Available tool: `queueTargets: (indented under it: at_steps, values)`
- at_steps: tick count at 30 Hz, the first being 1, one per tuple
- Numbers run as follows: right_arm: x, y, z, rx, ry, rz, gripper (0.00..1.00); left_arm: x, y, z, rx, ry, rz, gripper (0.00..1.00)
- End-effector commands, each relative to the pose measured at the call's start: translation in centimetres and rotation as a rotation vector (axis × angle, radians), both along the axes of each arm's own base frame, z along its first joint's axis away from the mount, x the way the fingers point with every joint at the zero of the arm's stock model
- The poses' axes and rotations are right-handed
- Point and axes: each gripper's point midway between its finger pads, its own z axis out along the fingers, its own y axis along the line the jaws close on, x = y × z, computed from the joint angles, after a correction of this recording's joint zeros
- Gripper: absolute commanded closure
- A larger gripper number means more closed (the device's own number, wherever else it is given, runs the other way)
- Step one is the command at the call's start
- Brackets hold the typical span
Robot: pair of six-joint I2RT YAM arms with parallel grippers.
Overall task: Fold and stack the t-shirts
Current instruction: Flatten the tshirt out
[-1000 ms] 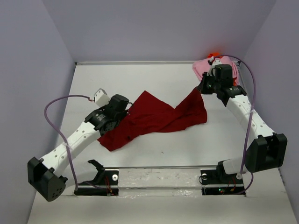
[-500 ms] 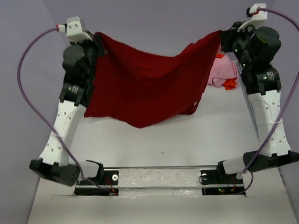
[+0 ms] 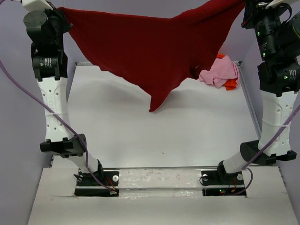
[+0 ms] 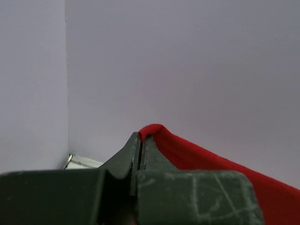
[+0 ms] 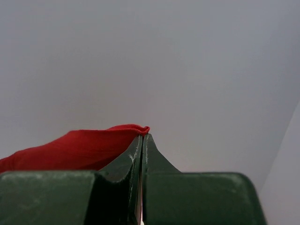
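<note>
The dark red t-shirt [image 3: 150, 51] hangs stretched in the air between both raised arms, its lowest corner dangling above the table's middle. My left gripper [image 4: 141, 137] is shut on one edge of the dark red t-shirt [image 4: 197, 157] at the upper left. High at the right, my right gripper [image 5: 142, 136] is shut on another edge of the dark red t-shirt [image 5: 70, 147]. The light pink t-shirt [image 3: 218, 73] lies crumpled at the back right corner. The bright orange t-shirt [image 3: 230, 85] peeks out from under it.
The white table [image 3: 140, 136] is walled by pale purple panels at the back and both sides. A metal rail with both arm bases [image 3: 159, 180] runs along the near edge.
Both arms have lifted from the table to high up, carrying the dark red t-shirt off the surface and spreading it between them. The pink and orange shirts stayed put.
</note>
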Motion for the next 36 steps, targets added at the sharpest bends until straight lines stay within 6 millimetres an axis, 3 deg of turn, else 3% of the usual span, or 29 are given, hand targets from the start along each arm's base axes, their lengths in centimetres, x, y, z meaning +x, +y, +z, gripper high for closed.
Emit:
queueTargets:
  at_steps: [1,3,7,8,11,12,14,15,16,17,18,19,20,22,23,24,26,27,28,29,30,32,33,34,36]
  values:
    - [-4.3,-0.6,4.6,-0.029,-0.156,-0.006,1.00,-2.7,-0.3,0.0,-0.033,-0.021,-0.043,1.00]
    - [-5.4,-0.3,5.1,-0.038,-0.177,0.017,1.00,-4.4,-0.4,1.0,-0.032,-0.053,-0.044,1.00]
    - [-8.3,-0.7,6.7,-0.060,-0.235,0.012,1.00,-8.0,-2.2,5.2,0.002,-0.151,-0.123,1.00]
    - [-10.2,-1.0,7.3,-0.063,-0.261,0.008,1.00,-9.6,-2.6,6.2,0.010,-0.175,-0.139,1.00]
    - [-12.9,-0.9,7.0,-0.079,-0.264,0.039,1.00,-12.6,-2.6,7.0,0.009,-0.193,-0.121,1.00]
    - [-15.1,-1.2,6.9,-0.073,-0.274,0.045,1.00,-14.8,-2.3,7.3,0.000,-0.206,-0.094,1.00]
    - [-17.1,-1.1,5.9,-0.076,-0.251,0.072,1.00,-16.9,-1.9,6.6,-0.004,-0.195,-0.064,1.00]
    - [-20.1,-1.5,6.0,-0.069,-0.279,0.078,1.00,-19.3,-1.4,6.2,-0.017,-0.205,-0.024,1.00]
    - [-20.2,-1.3,4.8,-0.075,-0.244,0.093,1.00,-20.4,-1.3,5.4,-0.023,-0.187,-0.012,1.00]
    - [-21.3,-1.4,4.6,-0.078,-0.246,0.095,1.00,-23.6,-1.0,5.7,-0.036,-0.223,0.016,1.00]
    - [-22.5,-1.7,4.5,-0.075,-0.254,0.094,1.00,-24.8,-0.9,5.3,-0.044,-0.220,0.032,1.00]
    - [-23.9,-1.9,4.6,-0.074,-0.268,0.095,1.00,-26.3,-0.7,5.4,-0.050,-0.232,0.047,1.00]
    - [-26.7,-2.3,5.3,-0.067,-0.309,0.099,1.00,-27.8,-0.6,5.3,-0.055,-0.233,0.061,1.00]
    - [-29.0,-2.4,6.1,-0.056,-0.349,0.107,1.00,-32.4,0.1,7.4,-0.071,-0.321,0.116,1.00]
    - [-30.5,-2.2,6.7,-0.060,-0.383,0.122,1.00,-33.6,0.5,7.5,-0.093,-0.332,0.143,1.00]
    - [-30.4,-1.9,6.6,-0.062,-0.376,0.125,1.00,-34.4,0.6,7.8,-0.109,-0.352,0.149,1.00]
    - [-28.5,-1.4,6.0,-0.054,-0.328,0.137,1.00,-33.3,0.8,7.0,-0.129,-0.321,0.152,1.00]
    - [-25.2,-0.9,4.5,-0.052,-0.246,0.151,1.00,-30.6,1.3,5.4,-0.146,-0.247,0.169,1.00]
    - [-23.1,-0.8,3.4,-0.044,-0.192,0.151,1.00,-28.8,1.6,4.0,-0.153,-0.189,0.181,1.00]
    - [-20.7,-1.1,1.8,-0.024,-0.117,0.129,1.00,-26.5,2.3,2.1,-0.168,-0.116,0.215,1.00]
    - [-16.1,-1.0,-1.3,-0.020,0.006,0.112,1.00,-23.5,2.7,-1.3,-0.179,-0.020,0.230,1.00]
    - [-11.9,-1.2,-4.8,-0.012,0.121,0.080,1.00,-20.3,3.2,-4.2,-0.194,0.032,0.248,1.00]
    - [-9.2,-1.1,-7.0,-0.012,0.189,0.066,1.00,-17.5,3.3,-8.2,-0.210,0.125,0.253,1.00]
    - [-6.5,-1.0,-10.2,0.003,0.273,0.062,1.00,-16.0,3.3,-9.2,-0.221,0.125,0.247,1.00]
    - [-3.5,-0.8,-13.5,0.013,0.346,0.054,1.00,-13.0,3.2,-12.8,-0.236,0.181,0.231,1.00]
